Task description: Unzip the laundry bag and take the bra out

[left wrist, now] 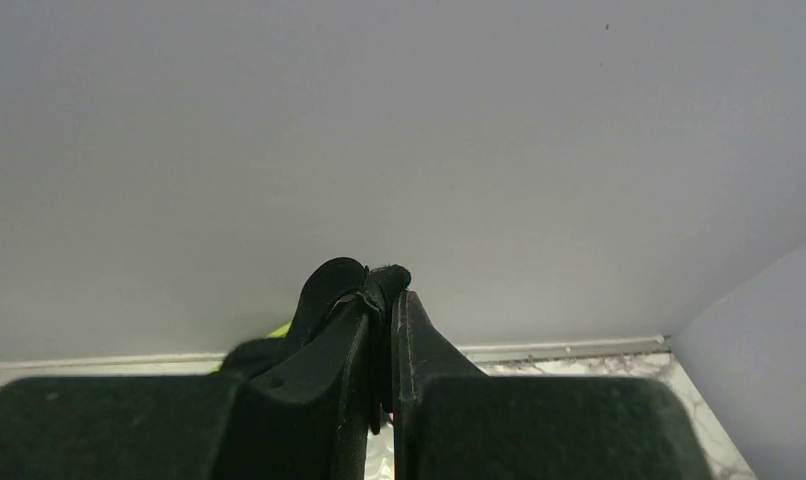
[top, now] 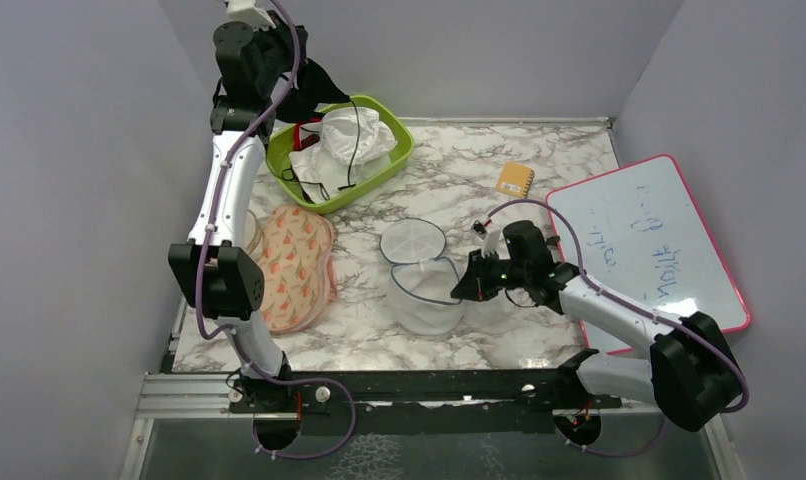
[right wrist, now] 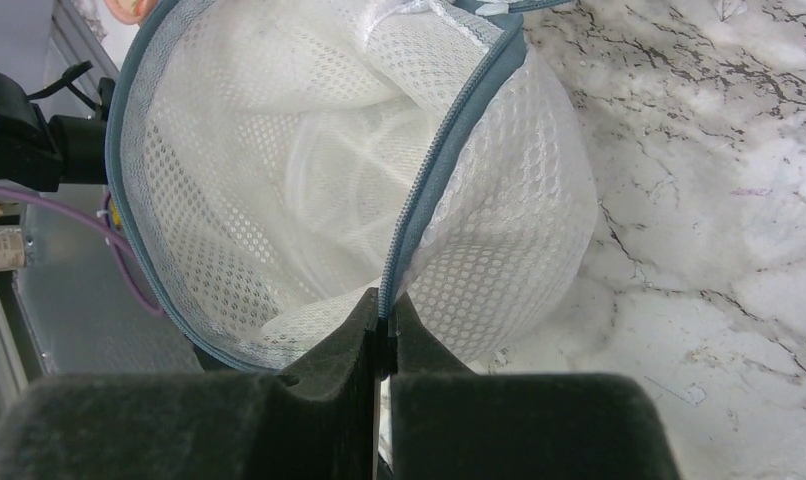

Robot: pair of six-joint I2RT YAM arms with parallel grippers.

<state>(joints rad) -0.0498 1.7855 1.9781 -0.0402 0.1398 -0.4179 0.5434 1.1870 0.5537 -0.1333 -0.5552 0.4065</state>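
You have the laundry bag (top: 424, 290) standing open just left of your right pincer (right wrist: 382, 310), its top face flipped back. Through the mouth you see only white mesh and a pale hoop, so the unzipping looks done. The bra (top: 319, 90), a dark piece of fabric, hangs from your left pincer (left wrist: 387, 295), which is raised high near the back wall with the green basket (top: 384, 172) below it. It appears to be out of the bag. Your right pincer is clamped on the grey-blue zip band (right wrist: 449, 150), and your left is pinched together on the bra. What is left, by my reading, is setting the bra down and letting go.
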